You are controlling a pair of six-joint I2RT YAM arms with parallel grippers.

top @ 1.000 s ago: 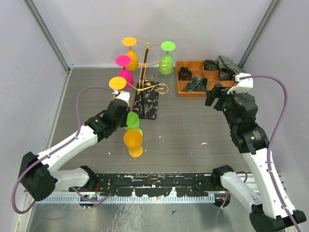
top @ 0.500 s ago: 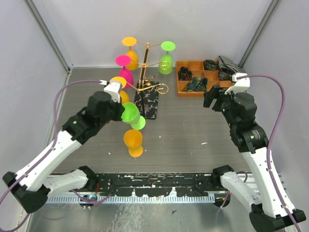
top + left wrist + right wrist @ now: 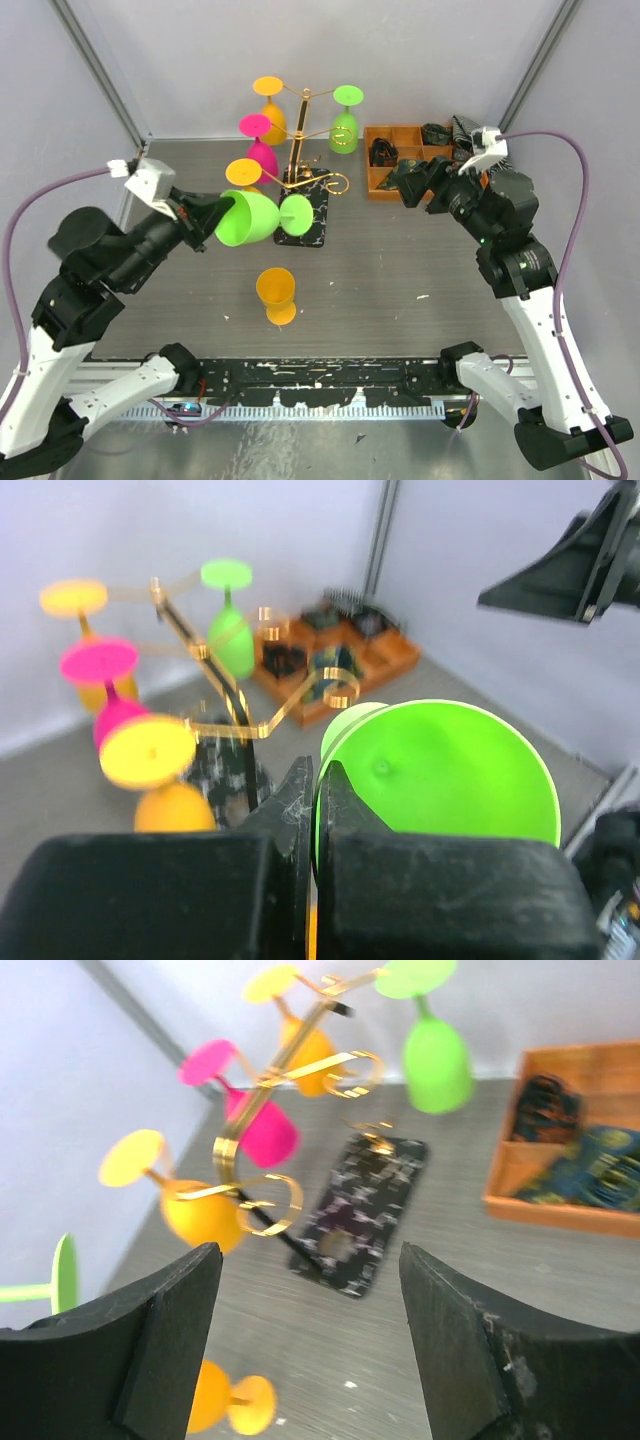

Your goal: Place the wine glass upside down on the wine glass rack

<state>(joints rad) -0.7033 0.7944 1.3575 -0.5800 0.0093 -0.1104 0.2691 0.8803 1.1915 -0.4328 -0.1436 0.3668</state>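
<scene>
an orange wooden compartment tray (image 3: 375, 190) sits at the far right of the grey tabletop (image 3: 400, 270), dark patterned cloth bundles (image 3: 384, 152) tucked in its sections; nearer, an orange plastic wine glass (image 3: 276, 288) stands upright, well apart from the tray

— Where does the thin gold metal wine glass rack (image 3: 299, 140) stand?
— Upright on its black, white-speckled base, curled arms spread, toward the back of the table (image 3: 400, 260).
— And the bright green plastic wine glass (image 3: 248, 218)?
— In the air, on its side, rim pinched in the left gripper (image 3: 218, 208), foot nearest the rack.
</scene>
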